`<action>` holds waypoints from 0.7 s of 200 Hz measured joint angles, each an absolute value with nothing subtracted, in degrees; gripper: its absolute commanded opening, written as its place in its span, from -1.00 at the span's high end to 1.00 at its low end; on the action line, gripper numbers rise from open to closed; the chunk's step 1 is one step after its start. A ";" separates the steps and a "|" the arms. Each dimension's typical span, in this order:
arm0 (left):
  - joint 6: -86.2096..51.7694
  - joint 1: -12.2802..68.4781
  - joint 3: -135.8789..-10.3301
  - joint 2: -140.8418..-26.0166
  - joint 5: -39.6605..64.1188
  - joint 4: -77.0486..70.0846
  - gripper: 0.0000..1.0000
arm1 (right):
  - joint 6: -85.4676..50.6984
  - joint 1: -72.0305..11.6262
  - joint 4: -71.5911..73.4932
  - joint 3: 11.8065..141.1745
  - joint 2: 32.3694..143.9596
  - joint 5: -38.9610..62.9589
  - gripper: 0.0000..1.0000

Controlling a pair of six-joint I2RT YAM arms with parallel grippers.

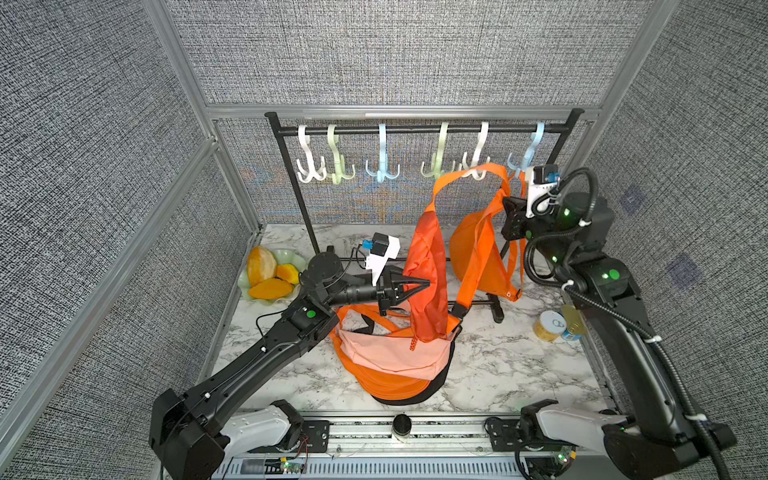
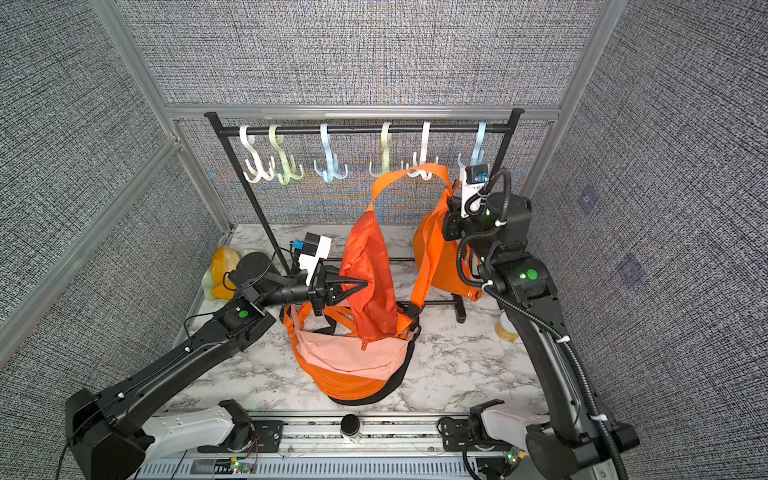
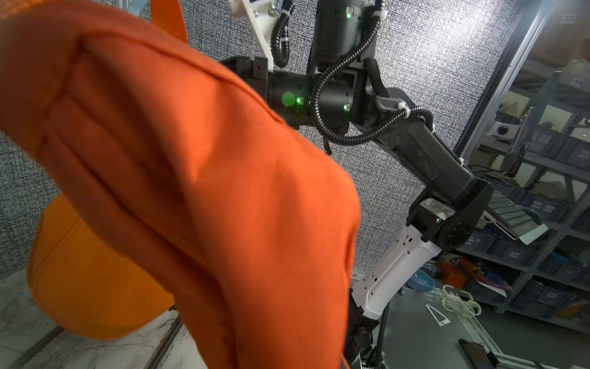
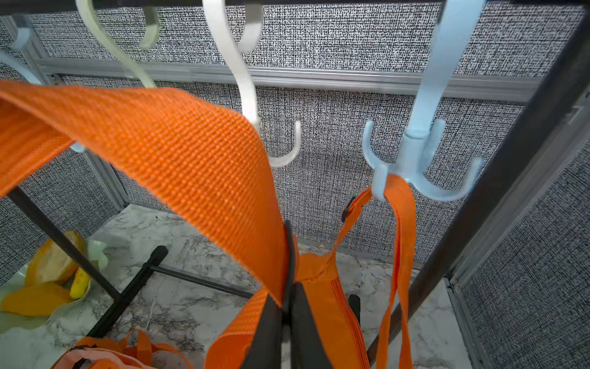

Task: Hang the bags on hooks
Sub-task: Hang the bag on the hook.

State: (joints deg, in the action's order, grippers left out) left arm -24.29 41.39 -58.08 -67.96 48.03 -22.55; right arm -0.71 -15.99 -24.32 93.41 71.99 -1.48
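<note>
— Backpack (image 1: 390, 361) sat at the desk's (image 1: 519, 374) front middle; left end effector (image 1: 427, 284) was at a separate red bag's body, right end effector (image 4: 289, 287) pinched that bag's webbing (image 4: 191, 153). Risk?
— Webbing crossed the white hook (image 4: 284, 150), seemingly uncaught; letting go early could have dropped it, I judged.

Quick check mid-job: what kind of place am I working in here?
Likely a lab robot cell, not a home: grey fabric panels in aluminium framing wall in a marble-patterned tabletop, and the left wrist view shows shelves of storage bins beyond.
</note>
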 measured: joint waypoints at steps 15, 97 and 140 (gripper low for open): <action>-24.71 41.60 -58.08 -69.43 47.99 -23.66 1.00 | -0.49 -15.18 -25.76 96.77 74.74 0.12 1.00; -28.82 44.21 -57.28 -75.57 48.62 -30.46 1.00 | -0.32 -10.70 -31.09 103.42 82.52 6.17 1.00; -32.69 44.56 -53.84 -77.10 49.47 -36.27 1.00 | -0.32 -10.17 -33.69 105.41 85.73 8.40 1.00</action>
